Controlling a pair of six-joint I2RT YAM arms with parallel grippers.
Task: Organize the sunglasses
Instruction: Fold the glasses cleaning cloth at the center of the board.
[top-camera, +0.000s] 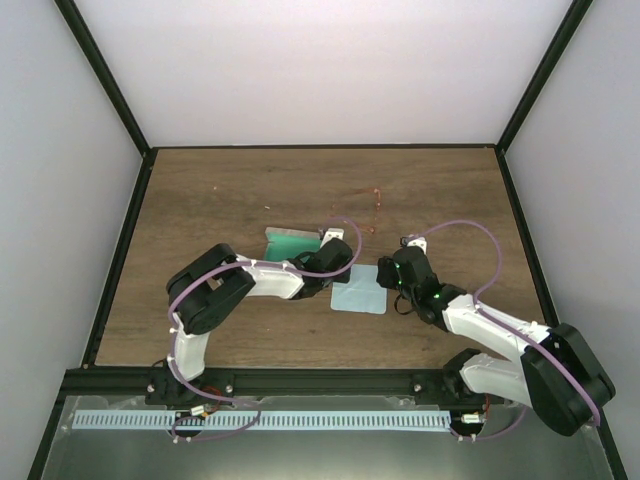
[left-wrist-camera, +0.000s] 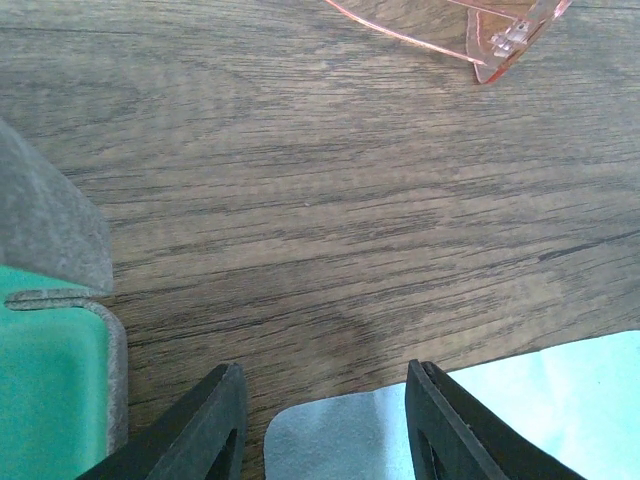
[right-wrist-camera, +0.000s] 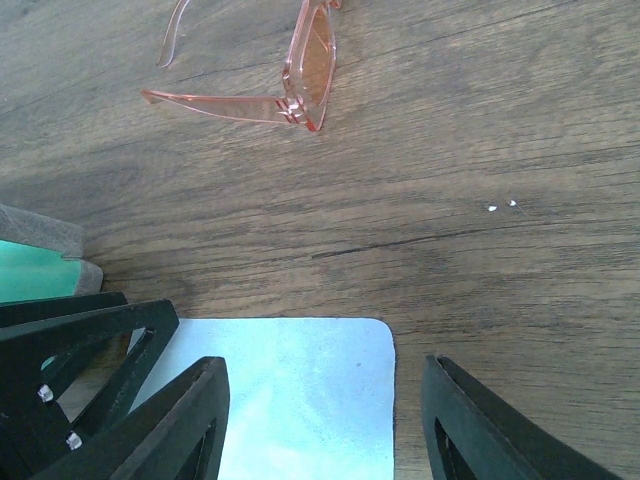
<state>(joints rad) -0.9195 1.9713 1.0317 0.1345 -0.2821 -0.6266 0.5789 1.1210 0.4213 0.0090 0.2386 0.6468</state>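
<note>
left gripper (top-camera: 340, 258) is part open, grasping nothing. its fingers (left-wrist-camera: 205, 425) hang low over the wood w/ the far left corner of the pale blue cloth (left-wrist-camera: 520, 400) showing btwn them. left arm rises from its base at the near edge, elbow folded back toward the left edge. its forearm runs rightward to abt mid-table, wrist aimed at the far edge.

right gripper (top-camera: 388, 272) is also released, nothing in it. the cloth's far right corner lies btwn its fingers (right-wrist-camera: 175, 420). right arm has its elbow out by the near right corner, forearm slanting in toward table centre. the 2 grippers sit close together over the cloth's far side. can't tell if either touches the cloth.

sunglasses (top-camera: 376, 208) lie on the table (top-camera: 220, 200), arms unfolded, just beyond the cloth toward the far edge, a bit right of centre. they're apart from both grippers, the cloth and the case. grey case (top-camera: 292, 242) w/ green lining lies open just left of the left gripper, near the cloth's far left corner.

room: bare wood along the whole far edge and in both far corners. there's a wide strip by the left edge, and more by the right edge past the right wrist.
</note>
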